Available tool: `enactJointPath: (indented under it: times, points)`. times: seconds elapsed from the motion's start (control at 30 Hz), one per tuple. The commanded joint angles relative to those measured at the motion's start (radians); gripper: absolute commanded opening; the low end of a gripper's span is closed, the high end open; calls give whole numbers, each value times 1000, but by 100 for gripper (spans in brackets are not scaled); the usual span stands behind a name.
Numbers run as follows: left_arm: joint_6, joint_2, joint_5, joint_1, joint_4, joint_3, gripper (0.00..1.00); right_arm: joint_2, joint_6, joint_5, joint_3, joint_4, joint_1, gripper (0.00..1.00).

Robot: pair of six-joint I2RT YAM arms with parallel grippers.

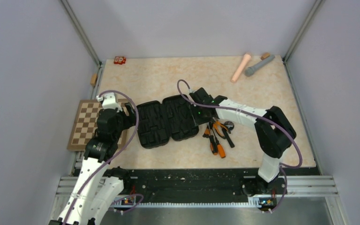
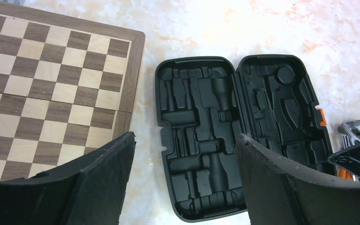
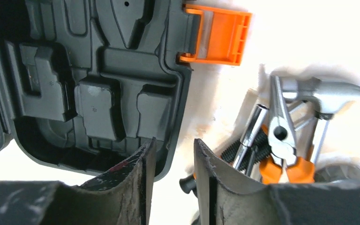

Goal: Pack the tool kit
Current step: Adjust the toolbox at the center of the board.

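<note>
The black tool case [image 1: 168, 123] lies open and flat mid-table, its moulded slots empty; it also shows in the left wrist view [image 2: 201, 140] and the right wrist view [image 3: 98, 70]. Its orange latch [image 3: 218, 35] is on the right edge. Orange-and-black tools [image 1: 218, 136] lie in a heap right of the case, among them pliers [image 3: 281, 140] and a small hammer head [image 3: 328, 93]. My left gripper [image 1: 132, 115] is open and empty above the case's left edge [image 2: 185, 136]. My right gripper [image 1: 198, 108] is narrowly open and empty over the case's right rim [image 3: 174, 143], beside the tools.
A brown chessboard [image 1: 88, 123] lies at the table's left edge, close to my left arm. A pink cylinder [image 1: 240, 67] and a grey cylinder [image 1: 259, 65] lie at the far right. A small red object [image 1: 119, 59] sits at the far edge.
</note>
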State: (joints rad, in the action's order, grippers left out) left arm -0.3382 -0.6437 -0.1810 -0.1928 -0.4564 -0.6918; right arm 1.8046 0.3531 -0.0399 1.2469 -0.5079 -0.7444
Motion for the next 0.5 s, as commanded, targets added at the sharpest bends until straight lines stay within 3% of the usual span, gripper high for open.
enactJointPath:
  times: [0.0,0.13,0.47]
  points:
    - [12,1,7,0,41,5,83,-134,22,-59,51,-52,-6,39]
    - [11,2,6,0,39,6,83,-208,38,-93,8,-111,6,42]
    - [11,2,1,-1,38,8,83,-369,80,-82,-187,-163,72,40]
